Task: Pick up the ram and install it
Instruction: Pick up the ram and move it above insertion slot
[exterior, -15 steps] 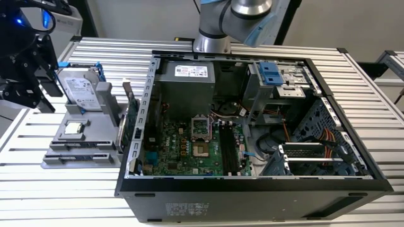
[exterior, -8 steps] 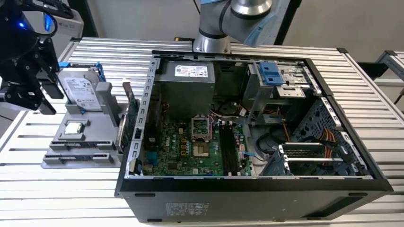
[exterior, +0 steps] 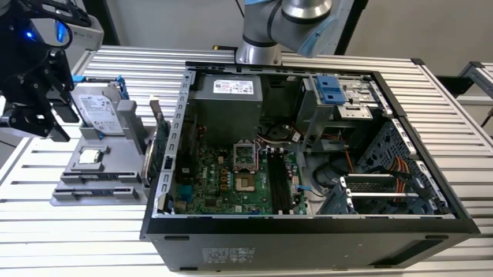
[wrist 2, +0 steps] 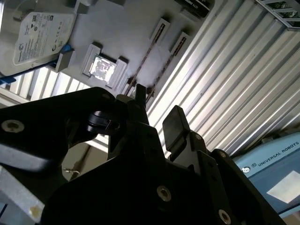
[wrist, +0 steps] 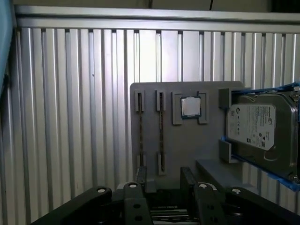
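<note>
Ram (wrist: 161,131) standing edgewise in gray holder (wrist: 187,140) on table (wrist: 70,117), beside computer case (exterior: 308,231). Gripper (wrist: 164,178) hovering over holder, fingers (wrist: 187,177) standing apart, holding nothing; ram's long axis running crosswise to finger gap.

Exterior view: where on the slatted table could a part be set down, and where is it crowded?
Bare slats lie between the gray tray and the table's near edge, and beside the computer case at the exterior view's right. Crowded: the gap between tray and case, where a green card stands.
</note>
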`<move>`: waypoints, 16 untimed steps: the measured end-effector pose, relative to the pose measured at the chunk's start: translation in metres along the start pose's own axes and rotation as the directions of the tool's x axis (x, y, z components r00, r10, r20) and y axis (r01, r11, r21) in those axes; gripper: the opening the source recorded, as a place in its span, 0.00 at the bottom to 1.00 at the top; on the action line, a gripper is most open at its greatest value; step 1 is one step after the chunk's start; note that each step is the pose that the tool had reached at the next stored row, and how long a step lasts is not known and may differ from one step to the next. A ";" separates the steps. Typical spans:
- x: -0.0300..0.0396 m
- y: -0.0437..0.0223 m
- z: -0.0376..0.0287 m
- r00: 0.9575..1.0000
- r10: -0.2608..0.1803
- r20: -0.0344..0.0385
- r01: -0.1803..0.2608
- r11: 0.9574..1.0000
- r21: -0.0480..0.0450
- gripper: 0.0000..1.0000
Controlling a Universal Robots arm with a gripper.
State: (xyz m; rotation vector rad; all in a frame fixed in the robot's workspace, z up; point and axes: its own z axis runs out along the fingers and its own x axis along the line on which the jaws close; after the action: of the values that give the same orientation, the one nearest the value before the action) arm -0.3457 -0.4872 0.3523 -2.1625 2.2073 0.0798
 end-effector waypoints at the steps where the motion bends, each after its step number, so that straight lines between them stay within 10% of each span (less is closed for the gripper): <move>1: -0.0001 0.0000 0.0006 1.000 0.000 -0.001 0.000 1.000 0.000 1.00; 16: 0.0000 0.0000 0.0108 1.000 0.000 -0.005 0.000 1.000 0.000 1.00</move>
State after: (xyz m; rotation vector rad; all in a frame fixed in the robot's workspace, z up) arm -0.3457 -0.4864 0.3415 -2.1651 2.2100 0.0740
